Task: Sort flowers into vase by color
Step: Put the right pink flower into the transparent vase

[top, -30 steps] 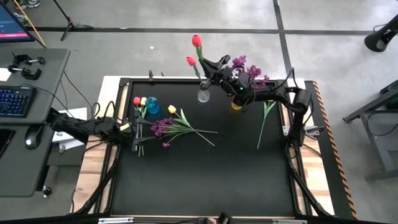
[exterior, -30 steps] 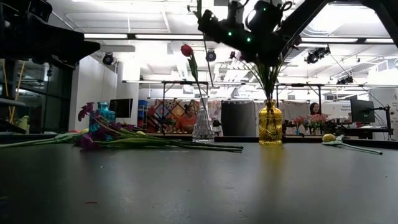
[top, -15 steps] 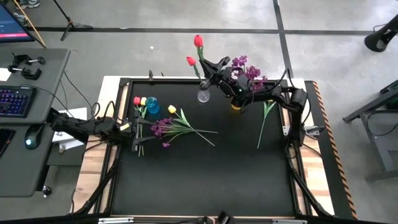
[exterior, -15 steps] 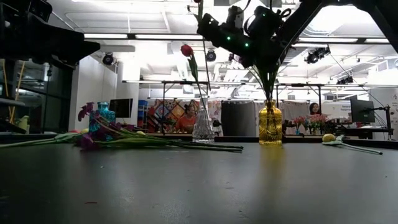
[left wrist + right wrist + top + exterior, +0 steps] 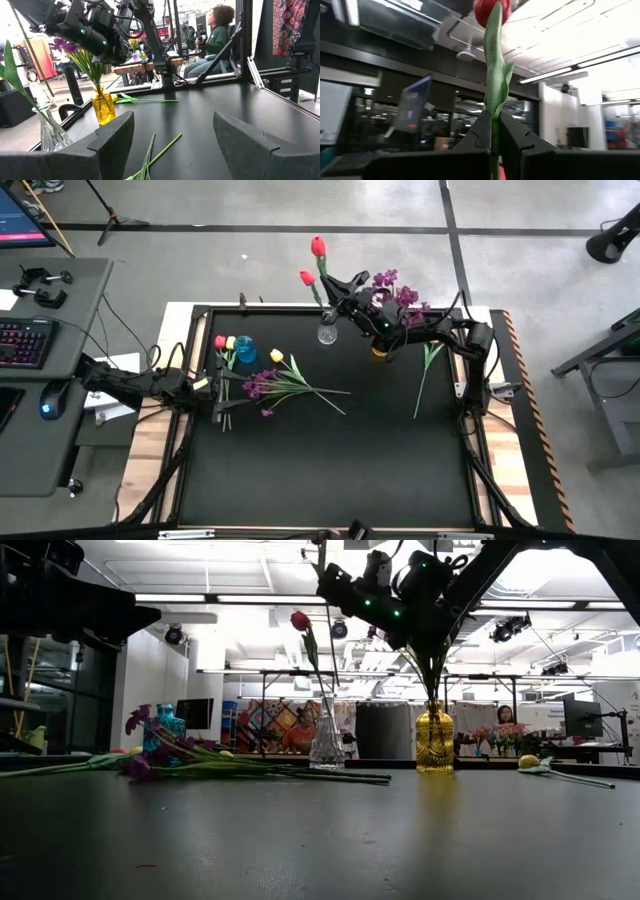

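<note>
Fingers of the right gripper (image 5: 492, 131) clamp a red tulip (image 5: 318, 247) above the clear vase (image 5: 327, 334), barely shifted over the last second; insertion pending. Left gripper (image 5: 172, 132), fingers apart, waits at the desk (image 5: 330, 460) edge.

Black table (image 5: 330, 460), flowers (image 5: 275, 383), vases (image 5: 327, 334)

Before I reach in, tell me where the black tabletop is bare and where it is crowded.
Bare: the wide near half of the black tabletop, and the strip between the loose flower pile and the single green stem. Crowded: the far edge, with the blue vase, clear glass vase, amber vase and right gripper holding a red tulip.
</note>
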### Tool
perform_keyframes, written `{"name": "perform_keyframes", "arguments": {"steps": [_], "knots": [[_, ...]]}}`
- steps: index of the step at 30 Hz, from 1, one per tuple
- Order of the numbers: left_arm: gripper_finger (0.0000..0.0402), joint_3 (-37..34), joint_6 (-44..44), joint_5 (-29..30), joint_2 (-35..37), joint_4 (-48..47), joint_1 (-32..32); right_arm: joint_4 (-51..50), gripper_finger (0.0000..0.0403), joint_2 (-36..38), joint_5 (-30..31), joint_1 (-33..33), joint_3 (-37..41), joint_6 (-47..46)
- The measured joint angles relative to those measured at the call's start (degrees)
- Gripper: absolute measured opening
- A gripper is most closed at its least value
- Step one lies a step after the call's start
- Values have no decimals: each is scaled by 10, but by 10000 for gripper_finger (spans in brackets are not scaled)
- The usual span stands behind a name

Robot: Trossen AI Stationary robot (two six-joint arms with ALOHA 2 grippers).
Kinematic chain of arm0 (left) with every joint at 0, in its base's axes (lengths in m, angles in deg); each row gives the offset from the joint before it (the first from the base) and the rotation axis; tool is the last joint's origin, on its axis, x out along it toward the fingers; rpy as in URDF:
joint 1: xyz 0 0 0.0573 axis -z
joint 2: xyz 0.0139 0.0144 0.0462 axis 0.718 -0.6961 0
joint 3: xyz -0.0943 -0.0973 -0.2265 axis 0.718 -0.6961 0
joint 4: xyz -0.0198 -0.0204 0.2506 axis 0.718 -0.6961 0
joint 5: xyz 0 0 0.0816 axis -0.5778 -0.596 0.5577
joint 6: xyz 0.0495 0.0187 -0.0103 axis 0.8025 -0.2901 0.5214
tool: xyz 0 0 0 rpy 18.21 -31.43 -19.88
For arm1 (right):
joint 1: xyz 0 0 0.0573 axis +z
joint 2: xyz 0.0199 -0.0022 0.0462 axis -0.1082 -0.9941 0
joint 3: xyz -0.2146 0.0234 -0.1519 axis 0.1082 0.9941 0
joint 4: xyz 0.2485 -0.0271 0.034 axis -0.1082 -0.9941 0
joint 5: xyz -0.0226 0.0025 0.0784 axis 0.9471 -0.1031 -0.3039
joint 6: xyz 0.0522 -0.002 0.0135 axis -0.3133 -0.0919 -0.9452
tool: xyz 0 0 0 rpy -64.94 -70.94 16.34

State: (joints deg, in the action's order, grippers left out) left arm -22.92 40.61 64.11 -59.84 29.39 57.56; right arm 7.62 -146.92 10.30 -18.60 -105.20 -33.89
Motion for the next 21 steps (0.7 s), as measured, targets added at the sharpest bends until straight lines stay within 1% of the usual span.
{"name": "perform_keyframes", "arguments": {"steps": [3, 5, 9, 12, 17, 21], "knots": [[262, 0, 0, 0, 0, 0, 0, -14, 0, 0, -8, 0, -3, -8], [262, 0, 0, 0, 0, 0, 0, -41, 0, 0, -15, 0, -13, -7], [262, 0, 0, 0, 0, 0, 0, -103, 0, 0, -52, 0, -40, -3], [262, 0, 0, 0, 0, 0, 0, -109, 0, 0, -52, 0, -51, 11], [262, 0, 0, 0, 0, 0, 0, -113, 0, 0, -45, 0, -52, 11], [262, 0, 0, 0, 0, 0, 0, -136, 0, 0, -42, 0, -52, 9]]}}
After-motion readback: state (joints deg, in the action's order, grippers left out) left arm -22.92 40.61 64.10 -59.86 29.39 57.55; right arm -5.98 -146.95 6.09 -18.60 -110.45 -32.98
